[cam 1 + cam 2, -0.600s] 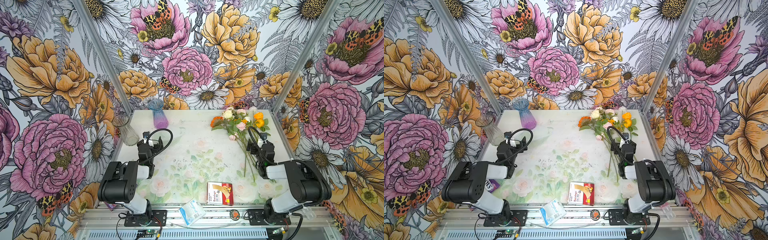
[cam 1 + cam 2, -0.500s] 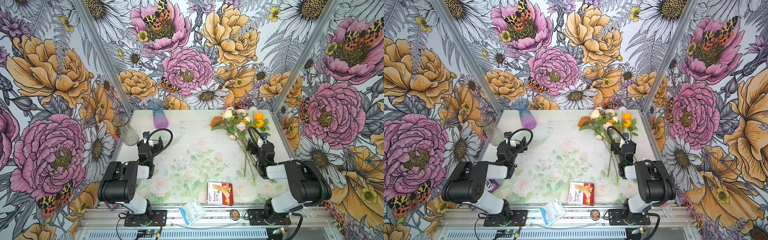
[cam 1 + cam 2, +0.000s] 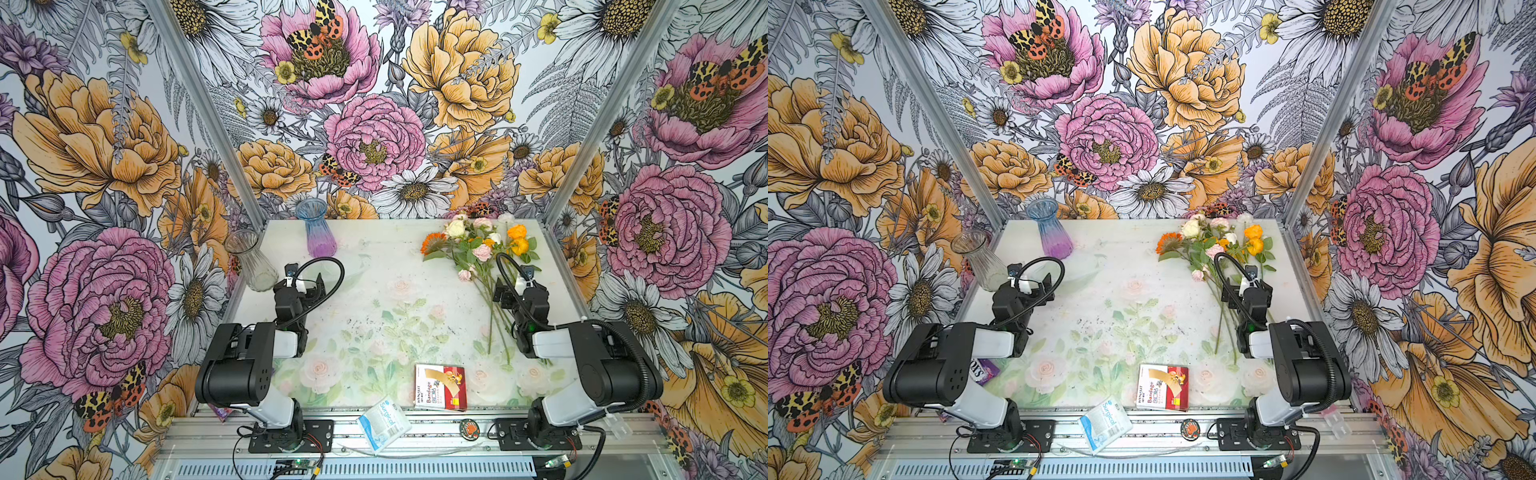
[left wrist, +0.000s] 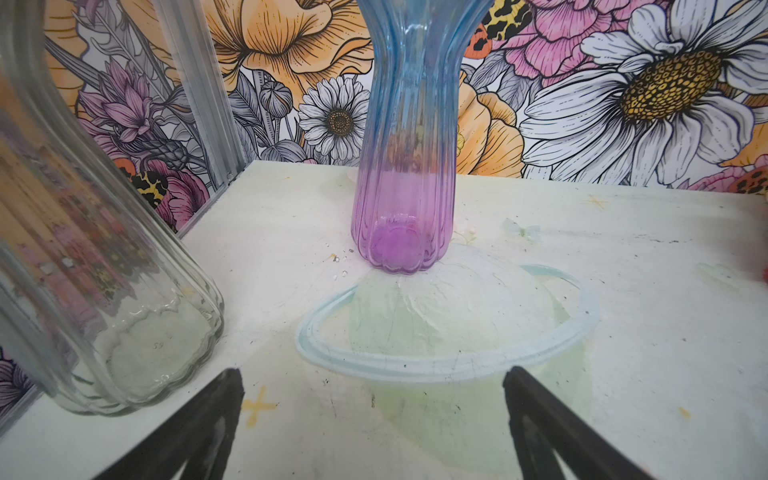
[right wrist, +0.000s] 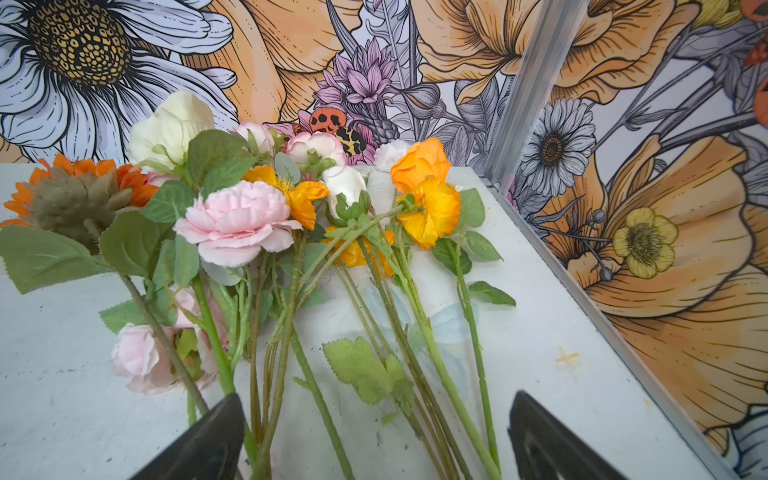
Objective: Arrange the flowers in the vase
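Observation:
The flowers [image 3: 478, 249] [image 3: 1214, 245] lie in a loose bunch at the table's back right, heads toward the back wall and green stems running forward. Pink, orange, cream and white heads show in the right wrist view [image 5: 237, 220]. My right gripper [image 3: 519, 289] [image 5: 375, 397] hangs open over the stems, and several of them run between its jaws. A blue-to-purple vase [image 3: 318, 232] [image 4: 405, 166] stands at the back left. A clear glass vase [image 3: 251, 262] [image 4: 95, 291] stands near the left wall. My left gripper [image 3: 305, 278] [image 4: 372, 374] is open and empty, in front of both vases.
A red and white bandage box [image 3: 440, 386] lies near the table's front edge. A blue surgical packet [image 3: 384, 422] and a small round badge [image 3: 469, 428] rest on the front rail. A purple packet [image 3: 984, 370] peeks out under the left arm. Printed walls enclose three sides.

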`<state>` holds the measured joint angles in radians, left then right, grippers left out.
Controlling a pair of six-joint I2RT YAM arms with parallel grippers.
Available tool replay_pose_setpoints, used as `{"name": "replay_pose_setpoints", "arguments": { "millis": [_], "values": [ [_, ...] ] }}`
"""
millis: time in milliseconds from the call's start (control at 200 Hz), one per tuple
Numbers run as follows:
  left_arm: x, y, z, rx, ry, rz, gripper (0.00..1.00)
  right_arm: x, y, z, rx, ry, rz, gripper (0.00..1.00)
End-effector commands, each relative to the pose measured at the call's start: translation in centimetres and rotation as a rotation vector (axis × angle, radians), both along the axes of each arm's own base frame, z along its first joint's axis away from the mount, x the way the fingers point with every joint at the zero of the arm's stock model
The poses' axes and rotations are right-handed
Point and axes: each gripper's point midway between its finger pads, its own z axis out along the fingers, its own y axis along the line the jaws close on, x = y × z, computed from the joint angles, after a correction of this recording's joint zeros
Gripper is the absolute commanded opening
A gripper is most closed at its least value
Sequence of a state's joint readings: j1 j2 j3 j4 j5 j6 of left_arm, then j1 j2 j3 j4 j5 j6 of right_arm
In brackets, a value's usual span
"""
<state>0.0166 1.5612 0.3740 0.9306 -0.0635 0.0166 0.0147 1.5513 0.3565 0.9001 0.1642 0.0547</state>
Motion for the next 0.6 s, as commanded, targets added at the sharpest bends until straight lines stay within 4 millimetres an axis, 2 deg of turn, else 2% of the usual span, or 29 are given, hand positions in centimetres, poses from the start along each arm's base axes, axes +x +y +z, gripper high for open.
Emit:
{"name": "replay_pose_setpoints", "arguments": {
  "millis": [0, 270, 355, 520, 596],
  "values": [
    [0.2, -0.2, 0.8, -0.013, -0.023, -0.021, 0.99, 0.6, 0.1, 1.5, 0.008, -0.043, -0.004, 0.99],
    [0.1, -0.4, 0.7, -0.013, -0.022, -0.033, 0.99, 0.5, 0.1, 1.5, 0.008, -0.047, -0.003, 1.00],
    [-0.2, -0.7, 0.9, -0.012, -0.041, -0.053, 0.99, -0.1, 0.3, 1.9, 0.002, -0.082, 0.009, 0.99],
    [-1.0, 0.2, 2.2, -0.017, -0.075, 0.002, 0.99, -2.7, 0.9, 4.5, -0.010, -0.191, 0.037, 1.00],
    [-1.5, 0.4, 3.4, -0.009, -0.088, 0.030, 0.99, -3.5, 0.7, 5.5, 0.015, -0.186, 0.018, 0.99]
  ]
}}
